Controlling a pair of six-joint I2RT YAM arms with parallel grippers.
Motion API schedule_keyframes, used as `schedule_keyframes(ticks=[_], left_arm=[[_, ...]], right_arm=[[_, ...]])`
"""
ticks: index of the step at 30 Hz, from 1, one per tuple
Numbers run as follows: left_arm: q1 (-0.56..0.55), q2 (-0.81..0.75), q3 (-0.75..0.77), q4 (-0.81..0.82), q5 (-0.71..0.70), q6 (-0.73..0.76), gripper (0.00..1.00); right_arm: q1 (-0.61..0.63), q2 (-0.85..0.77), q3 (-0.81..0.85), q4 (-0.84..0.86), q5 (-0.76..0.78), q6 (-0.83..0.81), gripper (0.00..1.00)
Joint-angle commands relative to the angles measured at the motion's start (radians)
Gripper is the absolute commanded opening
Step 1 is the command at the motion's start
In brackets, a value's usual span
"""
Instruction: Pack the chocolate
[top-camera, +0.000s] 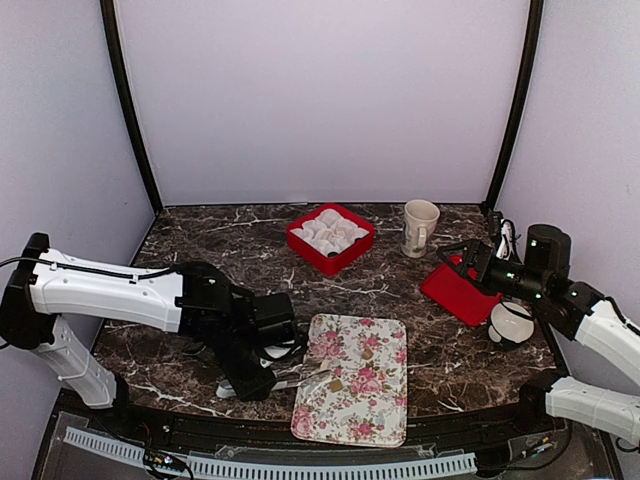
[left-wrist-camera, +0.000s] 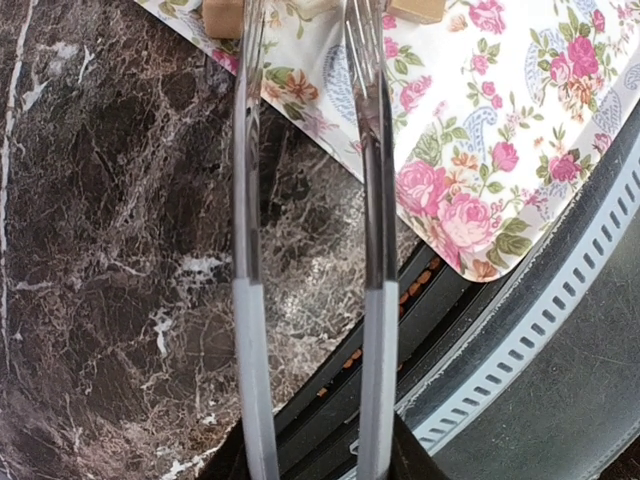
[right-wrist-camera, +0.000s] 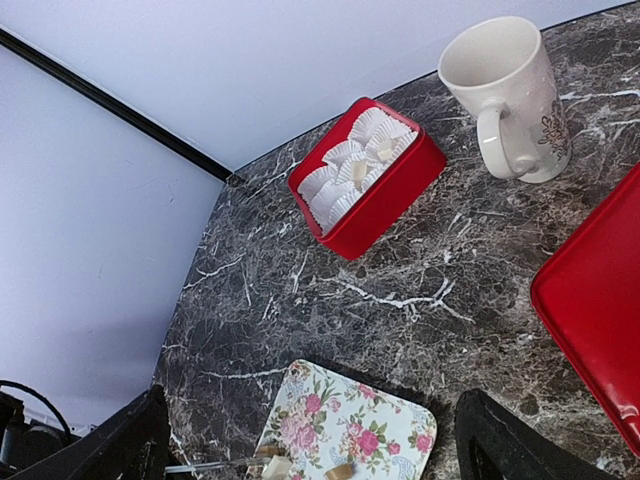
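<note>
Three small pieces of chocolate (left-wrist-camera: 225, 14) are seen at the top edge of the left wrist view. They are squarish, tan to cream, and lie on the floral tray (left-wrist-camera: 470, 150) near its left edge. From above they are reduced to small tan specks on the tray, which is set at the near middle of the table (top-camera: 220, 235). Two more cream pieces are shown only by the right wrist view, seated in white paper cups (right-wrist-camera: 335, 180) inside the red box (right-wrist-camera: 385, 205) at the far middle. A dark spot in the box's near corner is caught only from above, and what it is cannot be told. A cream mug (right-wrist-camera: 510, 100) is stood upright just right of the box, and a red lid (right-wrist-camera: 600, 300) is laid flat on the right.

The left hand (top-camera: 265, 380) is stretched low across the near left of the table and is clamped on metal tongs (left-wrist-camera: 375, 200). The two blades are held apart and reach over the tray among the pieces; whether any piece is touched cannot be told. The right hand (top-camera: 458, 260) is held above the far end of the lid, its fingers (right-wrist-camera: 120, 445) spread wide with nothing between them.
</note>
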Motion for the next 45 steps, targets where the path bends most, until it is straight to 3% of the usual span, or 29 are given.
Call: schedule_keyframes(ticks=[1,7,18,23,32,45], left_arm=[[0.013,0.017,0.045,0.007,0.027,0.027,0.36],[0.013,0.045,0.074,0.016,0.046,0.05,0.38],[0.047,0.005,0.107,0.0,0.022,0.061,0.2],[0.1,-0.021,0.151,0.039,0.1,0.078,0.16],[0.327,-0.002,0.312,0.065,0.203,0.141,0.16],[0.64,0.285,0.674,0.094,0.206,0.181,0.17]], right_arm=[[-0.004,-0.011,-0.013,0.03,0.015,0.007,1.0],[-0.004,-0.011,-0.013,0.032,0.02,0.009,1.0],[-0.004,-0.009,-0.015,0.036,0.023,0.009,1.0],[-0.003,-0.007,-0.013,0.036,0.024,0.008,1.0],[-0.004,-0.006,-0.001,0.015,0.039,0.0,1.0],[-0.004,0.036,0.035,-0.005,0.063,-0.021,1.0]])
